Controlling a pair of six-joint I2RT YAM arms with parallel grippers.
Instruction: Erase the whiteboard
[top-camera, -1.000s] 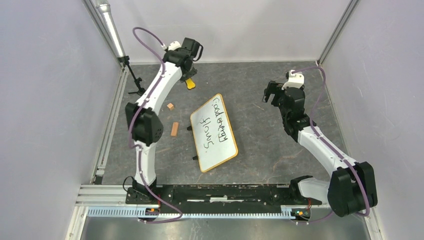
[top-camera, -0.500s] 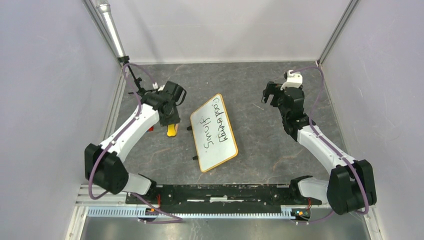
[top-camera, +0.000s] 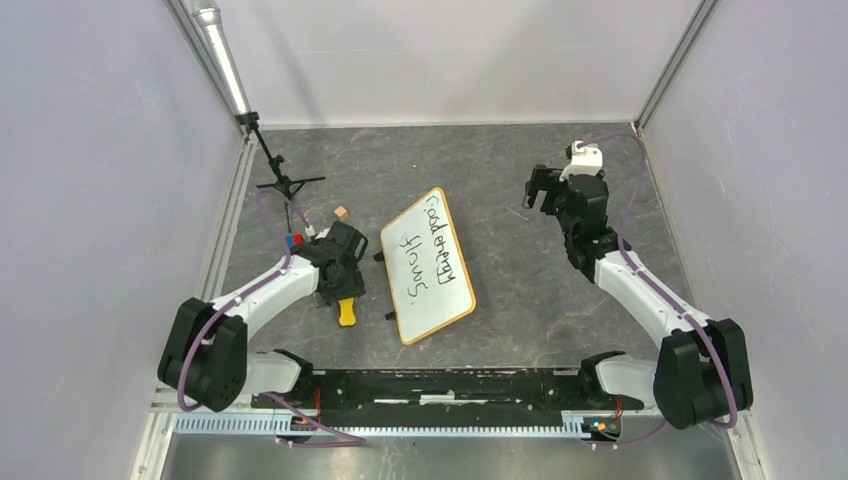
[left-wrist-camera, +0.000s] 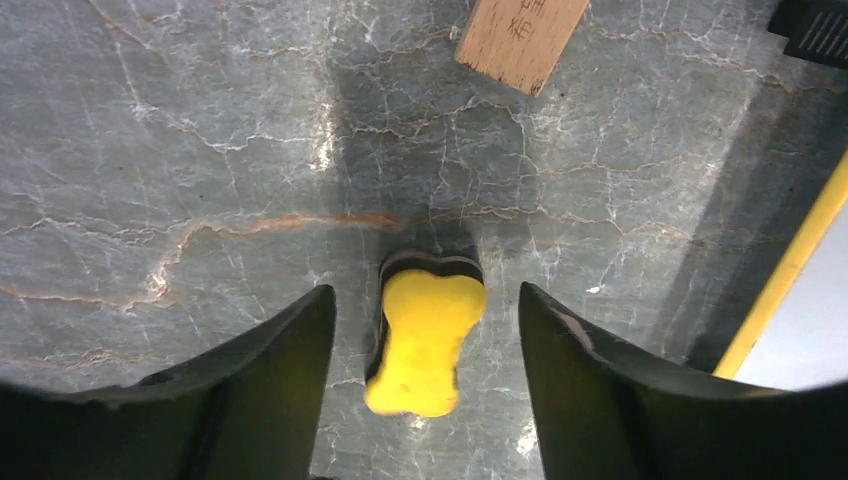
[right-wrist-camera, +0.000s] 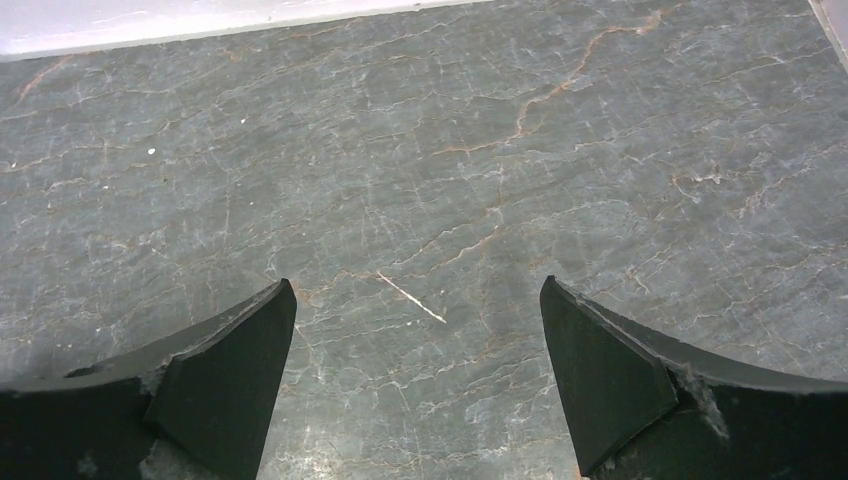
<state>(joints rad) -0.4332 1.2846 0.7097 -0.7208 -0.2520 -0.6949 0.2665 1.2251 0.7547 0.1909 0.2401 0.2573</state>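
The left claw (left-wrist-camera: 425, 298) has swung down to lower left, bringing the yellow eraser (top-camera: 347, 313) just beside the still-inscribed whiteboard (top-camera: 428, 265) at centre, so wiping can likely start. Both it and the right claw (right-wrist-camera: 415, 287) stand spread.

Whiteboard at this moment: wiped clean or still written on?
Still written on. In the top view, black handwriting runs across the whiteboard in two lines, and no smeared or wiped patch shows.
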